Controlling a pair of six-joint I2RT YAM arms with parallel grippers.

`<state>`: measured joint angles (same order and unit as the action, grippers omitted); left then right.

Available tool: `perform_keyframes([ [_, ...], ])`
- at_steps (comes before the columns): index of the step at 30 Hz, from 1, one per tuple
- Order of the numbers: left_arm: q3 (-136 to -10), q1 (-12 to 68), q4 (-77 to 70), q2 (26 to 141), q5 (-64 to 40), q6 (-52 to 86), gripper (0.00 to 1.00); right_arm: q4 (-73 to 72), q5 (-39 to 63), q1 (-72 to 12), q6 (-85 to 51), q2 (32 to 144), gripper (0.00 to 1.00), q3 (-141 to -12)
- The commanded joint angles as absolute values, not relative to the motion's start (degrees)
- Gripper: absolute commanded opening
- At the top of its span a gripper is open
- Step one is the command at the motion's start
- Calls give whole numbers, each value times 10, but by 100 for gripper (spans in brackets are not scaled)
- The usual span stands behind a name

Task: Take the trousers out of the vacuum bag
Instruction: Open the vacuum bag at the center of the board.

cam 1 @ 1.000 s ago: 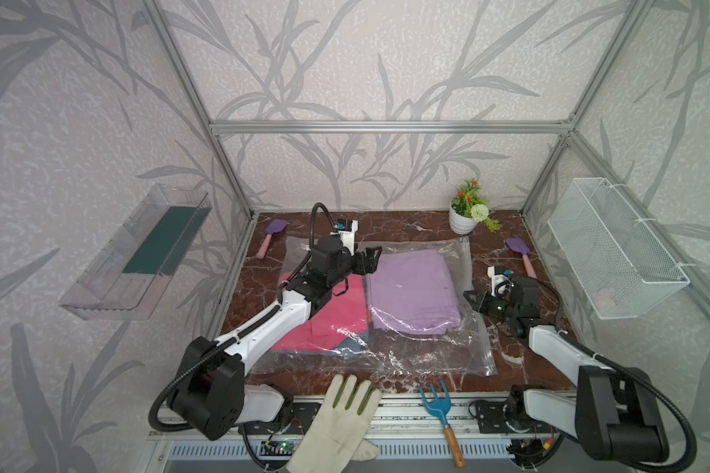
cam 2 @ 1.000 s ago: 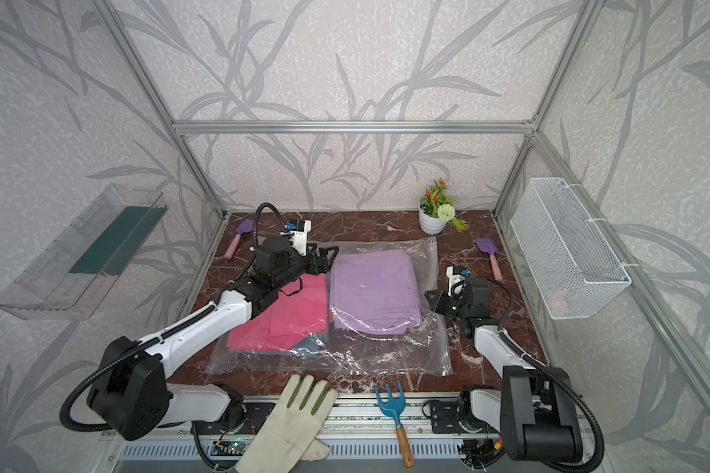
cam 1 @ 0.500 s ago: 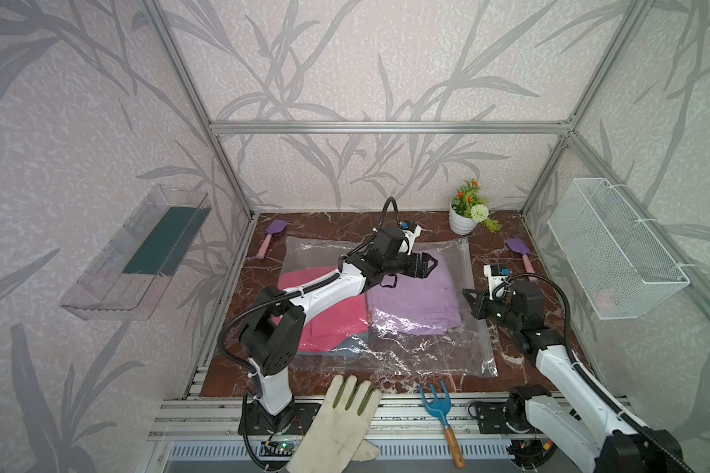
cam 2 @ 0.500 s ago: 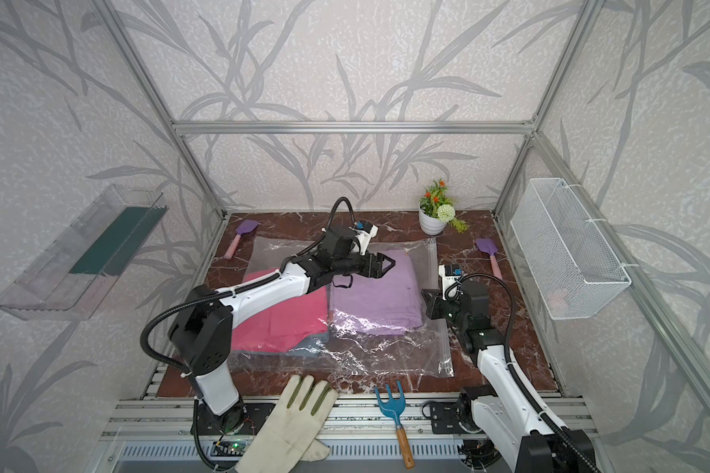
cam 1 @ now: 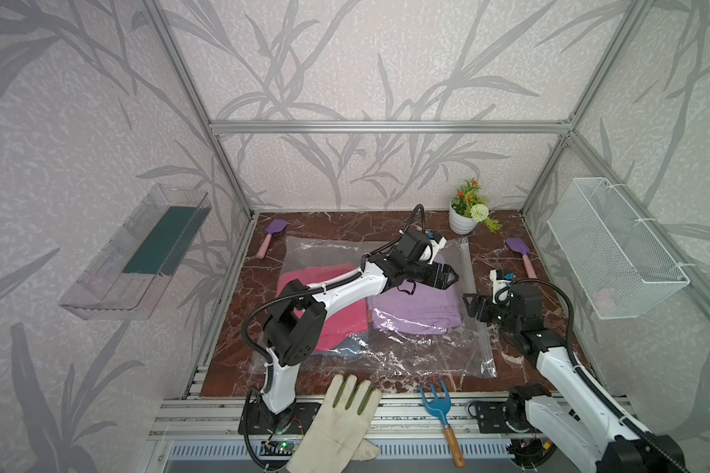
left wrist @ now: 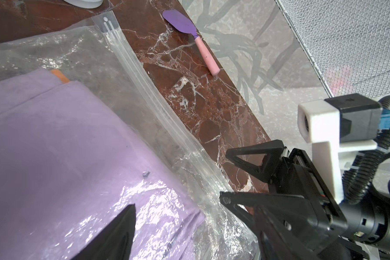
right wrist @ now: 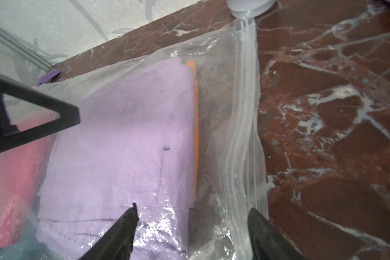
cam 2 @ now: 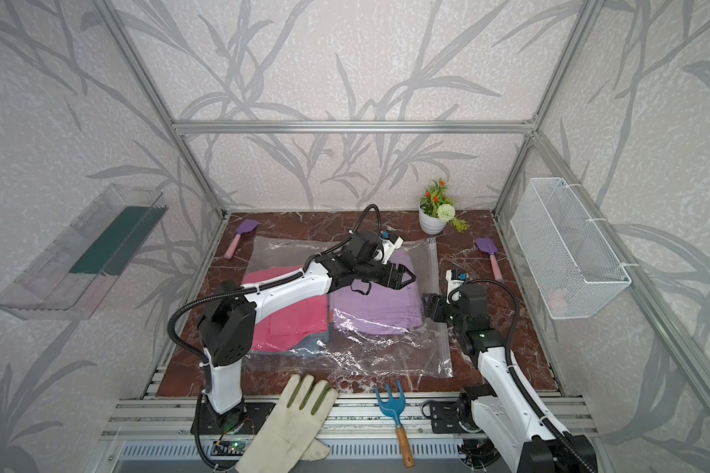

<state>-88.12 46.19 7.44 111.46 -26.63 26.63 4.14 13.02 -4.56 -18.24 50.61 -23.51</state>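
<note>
The vacuum bag (cam 1: 427,360) lies flat on the marble table, its zip strip (right wrist: 243,112) on the right-hand side. Inside lie the trousers: lilac (cam 1: 415,307) on top of orange (right wrist: 196,135), pink (cam 1: 345,315) to the left, denim (cam 1: 351,344) under the pink. My left gripper (cam 1: 451,279) hovers open above the lilac pair near the zip strip, holding nothing. Facing it, my right gripper (cam 1: 470,307) stands open at the bag's zip edge. In the right wrist view its fingers straddle the plastic between the lilac cloth and the strip.
A cream glove (cam 1: 337,417) and a blue hand rake (cam 1: 441,405) lie at the front edge. Purple spatulas (cam 1: 273,233) (cam 1: 519,252) lie at the back corners beside a flower pot (cam 1: 466,211). A wire basket (cam 1: 615,250) hangs on the right wall and a clear shelf (cam 1: 140,254) on the left.
My left arm swung right from the pink pair to above the lilac pair, near the zip strip. My right gripper was shut at the bag's edge and now stands open.
</note>
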Motion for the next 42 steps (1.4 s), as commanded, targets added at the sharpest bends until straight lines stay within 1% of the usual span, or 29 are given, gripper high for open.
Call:
perform_keyframes([
  [1, -890, 459, 88, 1112, -263, 260, 82, 74, 110, -16, -216, 535, 77, -242],
  [4, -886, 459, 89, 1108, -259, 256, 82, 27, 185, 25, -234, 575, 71, -231],
  [8, -880, 460, 90, 1103, -254, 253, 82, -18, 239, 27, -231, 614, 63, -232],
  [16, -878, 459, 91, 1100, -254, 248, 82, -43, 285, 26, -231, 687, 53, -253],
  [18, -880, 459, 93, 1101, -254, 248, 82, -48, 297, 25, -229, 701, 47, -257],
  [19, -880, 459, 94, 1101, -253, 248, 82, -50, 298, 24, -230, 706, 41, -258],
  [20, -882, 459, 96, 1103, -253, 247, 82, -53, 301, 23, -229, 708, 33, -257],
  [24, -897, 459, 116, 1109, -258, 250, 82, -61, 295, 11, -228, 710, 13, -257],
  [28, -913, 459, 135, 1119, -264, 255, 82, -59, 290, 2, -223, 711, 2, -260],
  [29, -921, 459, 144, 1124, -264, 255, 82, -59, 291, 0, -222, 710, 0, -260],
  [37, -1017, 480, 250, 1180, -261, 254, 81, -46, 296, -19, -202, 657, 0, -248],
  [42, -1096, 496, 321, 1240, -251, 254, 81, -33, 286, -32, -188, 613, 0, -241],
])
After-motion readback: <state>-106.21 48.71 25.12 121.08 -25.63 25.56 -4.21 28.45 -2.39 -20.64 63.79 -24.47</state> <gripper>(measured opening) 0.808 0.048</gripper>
